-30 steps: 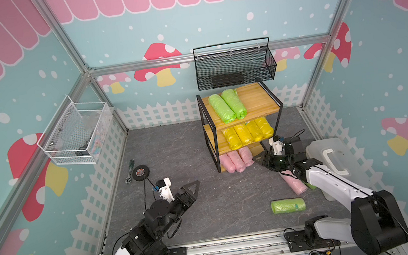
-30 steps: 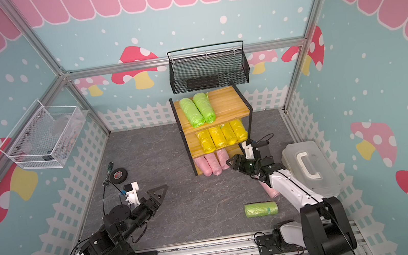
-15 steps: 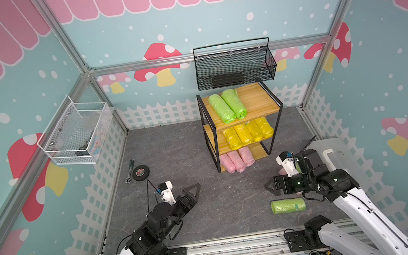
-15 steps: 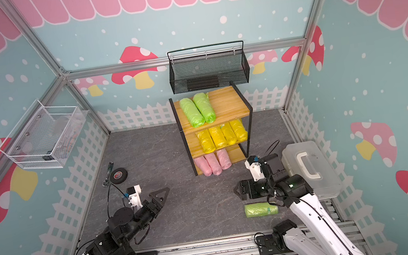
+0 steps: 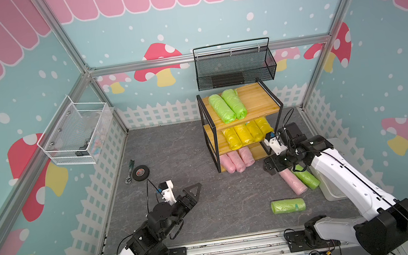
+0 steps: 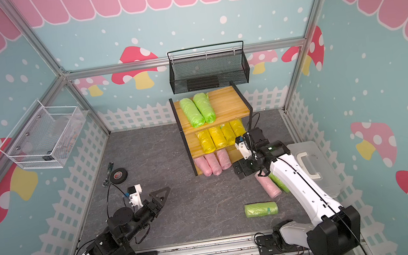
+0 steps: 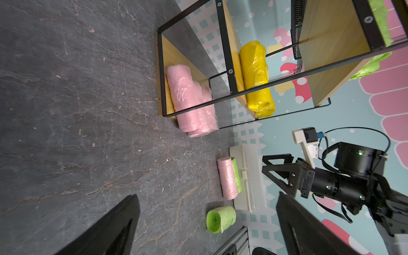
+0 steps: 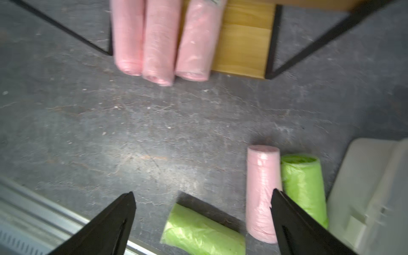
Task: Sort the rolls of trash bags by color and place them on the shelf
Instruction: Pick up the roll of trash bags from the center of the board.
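Observation:
The shelf (image 5: 258, 99) holds two green rolls (image 5: 227, 106) on its top board, several yellow rolls (image 5: 247, 133) on the middle one and three pink rolls (image 5: 236, 160) at the bottom. On the floor a pink roll (image 5: 293, 182) lies against a green roll (image 5: 309, 180), and another green roll (image 5: 288, 206) lies alone nearer the front. My right gripper (image 5: 269, 168) hovers open and empty in front of the shelf's right leg, just above the end of the floor pink roll (image 8: 261, 189). My left gripper (image 5: 195, 190) is open and empty over the mid-floor.
A black mesh basket (image 5: 235, 69) hangs above the shelf and a white wire basket (image 5: 78, 136) hangs on the left wall. A black tape roll (image 5: 140, 172) and a ratchet (image 5: 129, 170) lie at left. A white plastic case (image 6: 312, 164) sits by the right wall, under my right arm.
My right gripper drew back from the shelf's bottom tier toward the front, then returned partway, with its jaws now wide. The left arm barely shifted.

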`<state>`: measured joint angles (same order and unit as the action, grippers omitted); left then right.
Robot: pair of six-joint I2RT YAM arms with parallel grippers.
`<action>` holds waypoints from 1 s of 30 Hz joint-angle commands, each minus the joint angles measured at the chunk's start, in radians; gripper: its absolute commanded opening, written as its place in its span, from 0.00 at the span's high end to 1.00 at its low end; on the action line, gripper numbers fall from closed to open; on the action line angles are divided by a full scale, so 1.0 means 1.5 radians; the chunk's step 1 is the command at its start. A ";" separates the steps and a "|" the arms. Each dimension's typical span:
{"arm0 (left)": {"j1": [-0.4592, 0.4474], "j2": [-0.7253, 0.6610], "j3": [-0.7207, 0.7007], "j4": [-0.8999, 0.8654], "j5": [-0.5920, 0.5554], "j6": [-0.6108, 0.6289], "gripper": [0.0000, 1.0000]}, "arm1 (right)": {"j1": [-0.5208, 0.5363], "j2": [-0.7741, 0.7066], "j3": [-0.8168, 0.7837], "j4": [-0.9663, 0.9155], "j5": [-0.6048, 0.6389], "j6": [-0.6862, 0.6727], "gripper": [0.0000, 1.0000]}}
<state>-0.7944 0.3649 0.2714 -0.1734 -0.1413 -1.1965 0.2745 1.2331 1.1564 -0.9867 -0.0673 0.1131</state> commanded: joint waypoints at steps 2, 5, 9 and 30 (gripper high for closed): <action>-0.001 -0.006 0.011 0.005 0.008 0.007 0.01 | -0.066 -0.007 -0.063 0.017 0.038 0.023 0.01; -0.001 -0.003 0.010 0.005 0.013 0.008 0.01 | -0.091 0.007 -0.089 0.033 0.072 0.034 0.01; -0.001 -0.004 0.004 0.010 0.013 0.006 0.01 | -0.112 0.044 -0.091 0.046 0.069 0.050 0.01; -0.001 -0.026 -0.018 0.016 0.002 -0.006 0.01 | -0.113 0.204 -0.197 0.100 0.069 0.164 0.13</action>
<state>-0.7944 0.3408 0.2489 -0.1520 -0.1352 -1.2003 0.1093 1.5261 0.8772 -0.8421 0.0738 0.3275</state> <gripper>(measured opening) 0.992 0.880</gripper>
